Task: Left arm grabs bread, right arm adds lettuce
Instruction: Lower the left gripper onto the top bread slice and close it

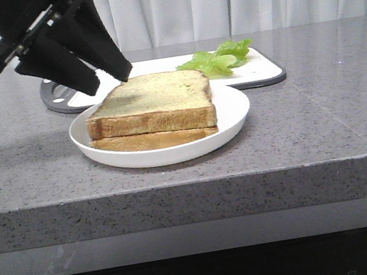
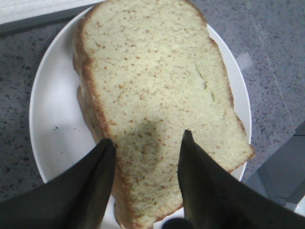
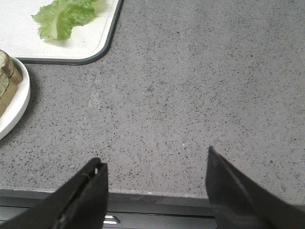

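Two slices stacked on a round, glossy white plate (image 1: 234, 112) at the middle of a speckled grey stone desk (image 1: 320, 124): on top the bread (image 1: 154, 102), thick and square, golden-brown crust, pale tan porous face with a faint crack; beneath it a thinner, flatter second slice (image 1: 153, 140), edge only showing. Just behind the plate, a flat white cutting board (image 1: 262, 65) with rounded corners and a dark grey rim. On the board, beyond the plate's far right side, the lettuce (image 1: 217, 58): bright green, ruffled, crinkly, paler along the rib. Above the plate's far left edge, the left gripper (image 1: 114, 79), matte black, broad wedge-shaped fingers spread apart, empty, tips just over the bread's corner; contact not discernible. Well to the right of the plate, over bare desk, the right gripper (image 3: 155, 164), fingers wide apart, holding nothing.
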{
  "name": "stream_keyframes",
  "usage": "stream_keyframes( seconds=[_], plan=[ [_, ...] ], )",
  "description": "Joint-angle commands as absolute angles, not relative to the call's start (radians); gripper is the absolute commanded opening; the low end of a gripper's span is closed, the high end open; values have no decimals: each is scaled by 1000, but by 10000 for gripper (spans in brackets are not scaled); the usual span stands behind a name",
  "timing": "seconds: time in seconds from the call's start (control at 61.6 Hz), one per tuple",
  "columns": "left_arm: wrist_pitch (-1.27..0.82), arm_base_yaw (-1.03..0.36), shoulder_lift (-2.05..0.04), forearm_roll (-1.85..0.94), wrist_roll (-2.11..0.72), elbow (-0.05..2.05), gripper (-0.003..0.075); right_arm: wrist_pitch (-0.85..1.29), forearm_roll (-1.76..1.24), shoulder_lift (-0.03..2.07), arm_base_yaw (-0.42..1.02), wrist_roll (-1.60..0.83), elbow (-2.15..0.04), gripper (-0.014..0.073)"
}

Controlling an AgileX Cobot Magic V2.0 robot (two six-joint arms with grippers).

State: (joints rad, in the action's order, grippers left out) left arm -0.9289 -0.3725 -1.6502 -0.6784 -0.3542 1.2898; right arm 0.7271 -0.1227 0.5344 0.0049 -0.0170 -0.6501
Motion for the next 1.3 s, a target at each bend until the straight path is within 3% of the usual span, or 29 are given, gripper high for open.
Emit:
stream_keyframes(
  seconds=[0.0,0.714,1.087,1.282],
  plan=[
    [-899,-381,-1626,-709,-338,1325,312,663,-129,546,2,-20,-677,468],
    [-916,-379,-1669,-715,-338,1325,308,667,-129,546,2,-20,-677,468],
    [-925,-377,-1669,-709,-338,1325,-8,682,-129,546,2,-20,-677,468],
    [-940,-375,-1663,-709,-338,1327,-20,682,-129,546,2,-20,-677,468]
  ],
)
